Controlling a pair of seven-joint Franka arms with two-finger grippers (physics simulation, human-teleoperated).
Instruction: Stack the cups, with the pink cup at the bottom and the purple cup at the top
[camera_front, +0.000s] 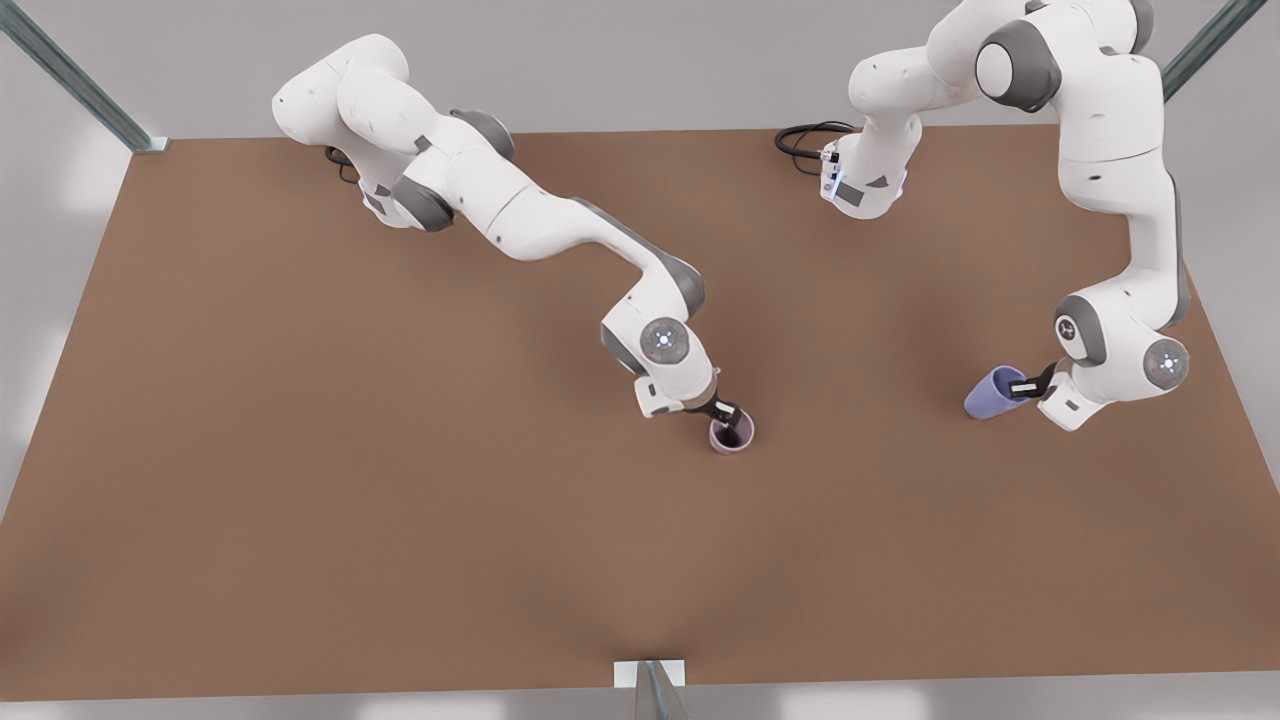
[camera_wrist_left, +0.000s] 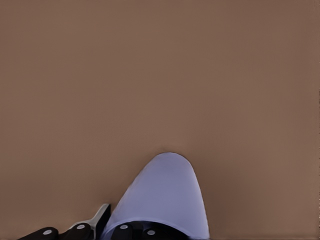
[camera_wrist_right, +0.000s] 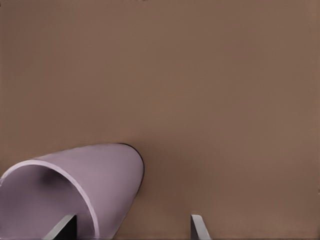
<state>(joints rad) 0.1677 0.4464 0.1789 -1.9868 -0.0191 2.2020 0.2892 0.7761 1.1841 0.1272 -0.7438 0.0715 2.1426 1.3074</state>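
- Brown tabletop (camera_front: 300, 450) is mostly bare. The only extras are a black cable (camera_front: 800, 140) by the far arm base and metal frame posts at the corners, with one bracket (camera_front: 650, 680) at the near edge.
- Pink cup (camera_front: 732, 434) sits about mid-table, a bit toward the near side, upright with its dark mouth facing up. Plenty of open brown around it on every side.
- Right gripper (camera_front: 724, 413) is at the pink cup's rim. In the right wrist view one finger (camera_wrist_right: 62, 227) is inside the cup (camera_wrist_right: 90, 185) and the other (camera_wrist_right: 199, 227) stands well off the wall, so it's open, not clamping.
- Purple cup (camera_front: 992, 394) is over on the front view's right, well apart from the pink one and not far from that table edge. It's tilted, long axis slanting, base pointing toward the front view's left, mouth toward the gripper.
- Left gripper (camera_front: 1030, 385) is clamped on the purple cup at its rim end; in the left wrist view the dark fingers (camera_wrist_left: 135, 231) pinch the cup's (camera_wrist_left: 167, 195) wall, one inside the mouth and one outside.
- Nothing stands between the two cups.
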